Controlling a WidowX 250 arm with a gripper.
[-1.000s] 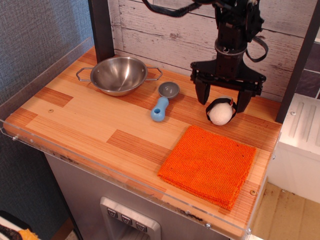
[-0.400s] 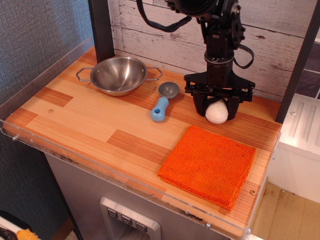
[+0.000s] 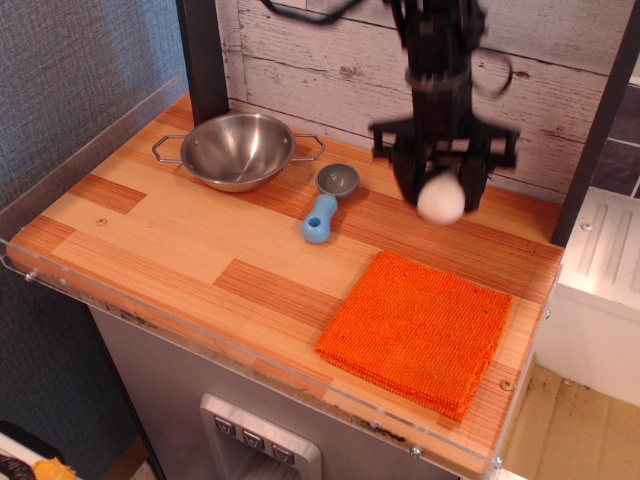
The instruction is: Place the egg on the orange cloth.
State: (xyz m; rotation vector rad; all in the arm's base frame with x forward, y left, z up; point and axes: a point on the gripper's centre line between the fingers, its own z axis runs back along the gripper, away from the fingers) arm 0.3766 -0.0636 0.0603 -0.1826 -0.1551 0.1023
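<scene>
The egg [image 3: 441,198] is a small white rounded lump, held off the wooden counter between the black fingers of my gripper [image 3: 440,190]. The gripper is shut on it and hangs above the back right of the counter, blurred by motion. The orange cloth [image 3: 417,330] lies flat at the front right of the counter, in front of and below the egg.
A steel bowl [image 3: 238,150] with two handles stands at the back left. A grey scoop with a blue handle [image 3: 326,205] lies between the bowl and the gripper. A whitewashed plank wall [image 3: 320,70] runs behind. A clear plastic rim [image 3: 250,350] edges the counter's front.
The gripper came down around the egg, closed on it, and has lifted it off the counter. The cloth, bowl and scoop have not moved.
</scene>
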